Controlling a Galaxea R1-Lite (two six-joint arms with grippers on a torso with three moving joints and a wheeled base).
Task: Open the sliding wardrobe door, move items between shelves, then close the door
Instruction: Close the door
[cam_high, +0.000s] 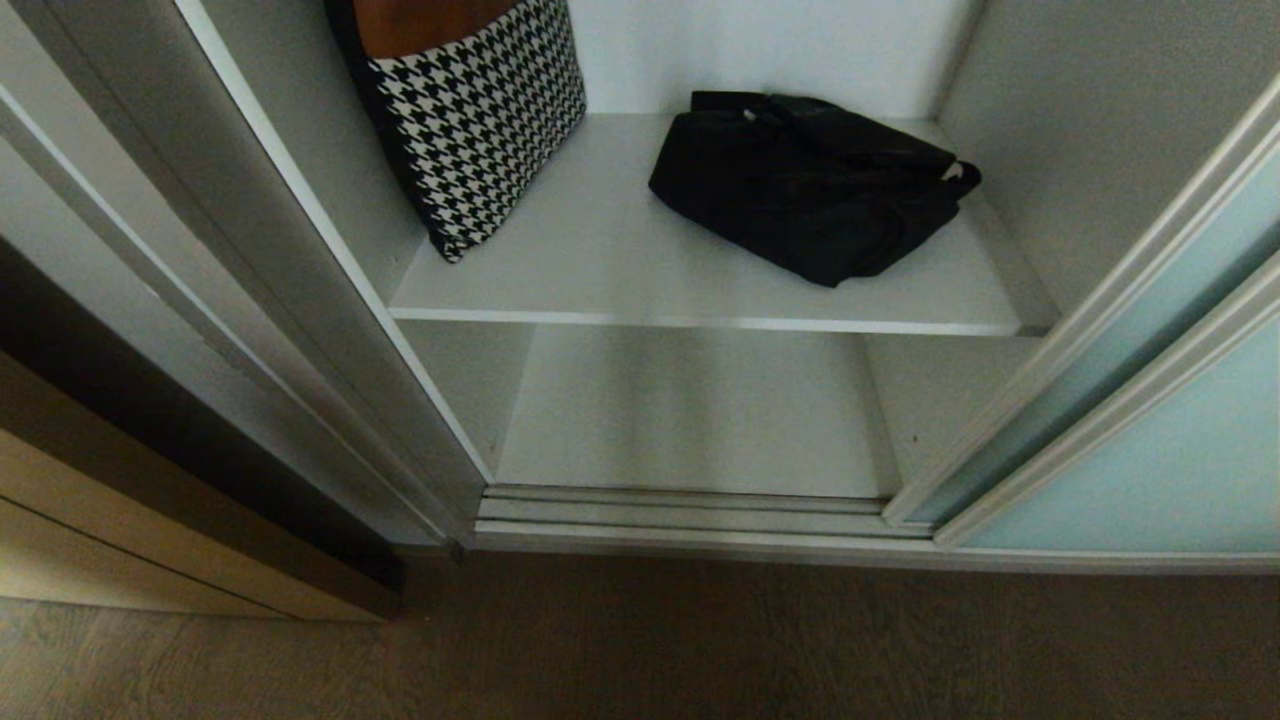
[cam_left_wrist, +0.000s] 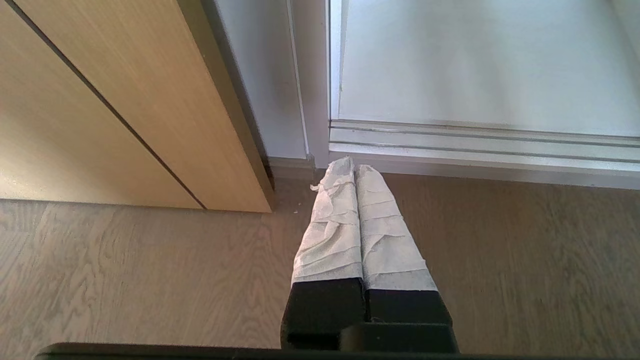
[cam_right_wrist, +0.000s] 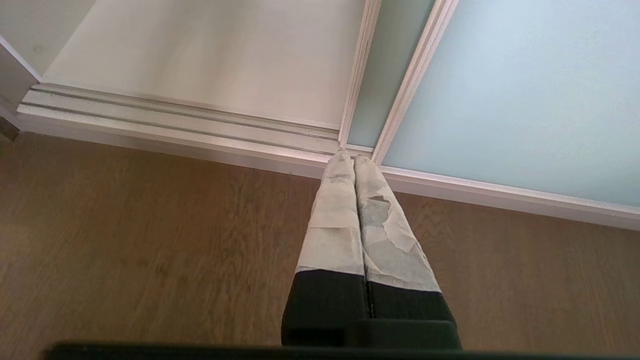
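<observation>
While both your left gripper (cam_left_wrist: 354, 167) and right gripper (cam_right_wrist: 348, 159) hang with jaws together above the floor, the sliding wardrobe door (cam_high: 1150, 450) stands open at the right, so reaching the items (cam_high: 810, 185) on the upper of the shelves (cam_high: 600, 270) with jaws unopened risks shoving them back.
</observation>
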